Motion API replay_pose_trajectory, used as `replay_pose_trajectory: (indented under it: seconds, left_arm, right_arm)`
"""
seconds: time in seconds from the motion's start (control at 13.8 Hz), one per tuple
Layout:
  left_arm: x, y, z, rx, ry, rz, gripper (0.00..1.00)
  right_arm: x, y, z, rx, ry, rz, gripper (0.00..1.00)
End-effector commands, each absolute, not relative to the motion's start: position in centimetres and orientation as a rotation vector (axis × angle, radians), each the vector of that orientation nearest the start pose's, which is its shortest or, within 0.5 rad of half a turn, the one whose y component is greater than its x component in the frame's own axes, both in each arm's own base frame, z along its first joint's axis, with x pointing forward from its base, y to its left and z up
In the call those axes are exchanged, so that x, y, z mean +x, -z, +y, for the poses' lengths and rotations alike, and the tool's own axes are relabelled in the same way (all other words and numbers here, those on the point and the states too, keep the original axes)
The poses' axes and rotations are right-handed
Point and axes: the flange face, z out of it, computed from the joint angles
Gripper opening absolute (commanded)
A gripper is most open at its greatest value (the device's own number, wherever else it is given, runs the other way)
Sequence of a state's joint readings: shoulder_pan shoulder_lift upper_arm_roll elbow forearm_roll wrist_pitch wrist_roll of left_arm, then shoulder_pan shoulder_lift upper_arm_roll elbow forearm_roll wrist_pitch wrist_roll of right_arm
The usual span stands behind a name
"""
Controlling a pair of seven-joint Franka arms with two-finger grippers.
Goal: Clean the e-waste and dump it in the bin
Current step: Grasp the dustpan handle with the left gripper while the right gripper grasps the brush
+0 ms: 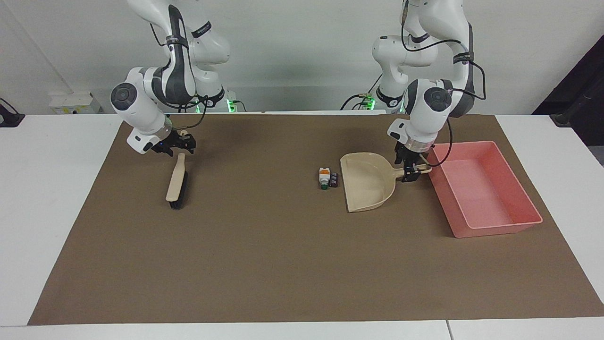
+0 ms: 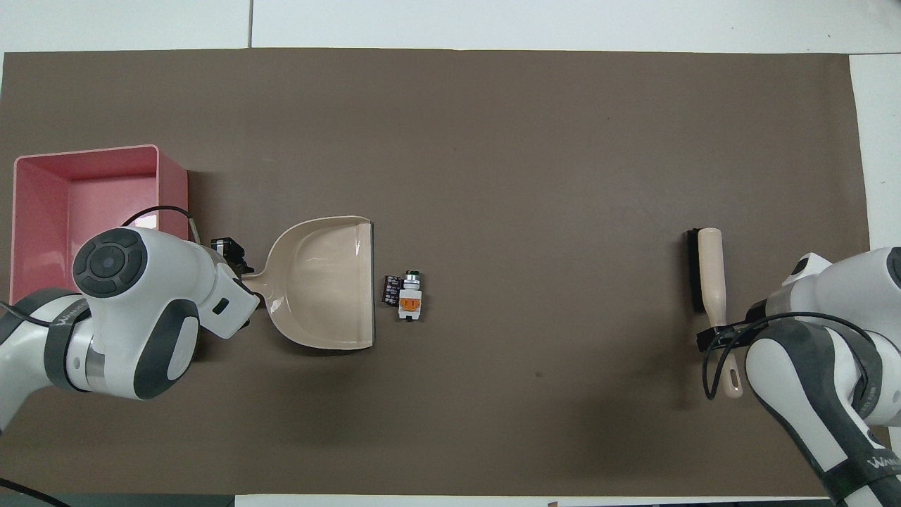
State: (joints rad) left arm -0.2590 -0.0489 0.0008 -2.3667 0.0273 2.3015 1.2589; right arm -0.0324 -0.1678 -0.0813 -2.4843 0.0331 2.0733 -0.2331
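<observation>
Two tiny parts of e-waste lie touching on the brown mat [image 1: 283, 264]: a white part [image 1: 323, 177] with an orange top and a dark part [image 1: 334, 179]. On the overhead clock they sit at 3 o'clock of the dustpan [image 1: 365, 184], just off its open lip. The bin [image 1: 490, 230] stands at the pan's 9 to 10 o'clock, at the left arm's end of the table, close to the tip of the pan's handle.

The facing view shows what the overhead one hides. The left gripper [image 1: 408, 171] is down at the pan's handle, its fingers spread wide on either side of it and not closed. From overhead the wrist covers most of that gripper [image 2: 239, 283] and part of the bin [image 2: 169, 183].

The right gripper [image 1: 178, 149] hovers just over the handle end of the brush [image 1: 177, 182], its fingers spread wide. From overhead it crosses the brush [image 2: 707, 267] handle at 6 o'clock.

Open mat runs between the white part [image 2: 410, 301] and the brush. More bare mat lies toward 12 o'clock, up to the mat's edge. The dark part [image 2: 391, 290] is the one nearest the pan [image 2: 317, 282].

Writing on the right arm's band is too small to read.
</observation>
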Motion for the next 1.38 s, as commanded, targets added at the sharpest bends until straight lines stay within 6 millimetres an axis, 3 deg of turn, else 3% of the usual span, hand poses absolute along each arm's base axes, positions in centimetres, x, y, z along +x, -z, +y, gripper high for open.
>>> replay_pose_trajectory:
  seconds: [0.0, 0.07, 0.29, 0.58, 0.73, 1.02, 1.31]
  left_arm:
    - [47.1, -34.6, -12.6, -2.240, 0.002, 2.149, 0.23]
    - [47.3, -34.8, -12.6, -2.235, 0.023, 2.144, 0.12]
    - [48.3, -35.6, -12.8, -2.228, 0.043, 2.140, 0.02]
    - [50.1, -38.5, -12.1, -2.257, -0.029, 2.126, 0.00]
    - [50.6, -38.8, -12.6, -2.097, -0.095, 2.152, 0.00]
    - [49.4, -38.5, -13.8, -1.976, -0.243, 2.189, 0.00]
    - [48.5, -37.3, -16.2, -1.912, -0.301, 2.243, 0.00]
  right_arm:
    - [42.0, -33.1, -4.9, -3.022, -0.319, -0.185, 0.68]
    - [42.0, -33.1, -4.9, -3.023, -0.319, -0.181, 0.67]
    - [42.0, -33.1, -4.9, -3.025, -0.318, -0.162, 0.65]
    - [41.9, -33.1, -4.9, -3.032, -0.326, -0.090, 0.65]
    - [41.9, -33.0, -4.9, -3.032, -0.329, -0.088, 0.64]
    - [41.8, -33.0, -4.9, -3.032, -0.342, -0.056, 0.44]
    - [41.9, -33.1, -4.4, -3.037, -0.348, -0.017, 0.06]
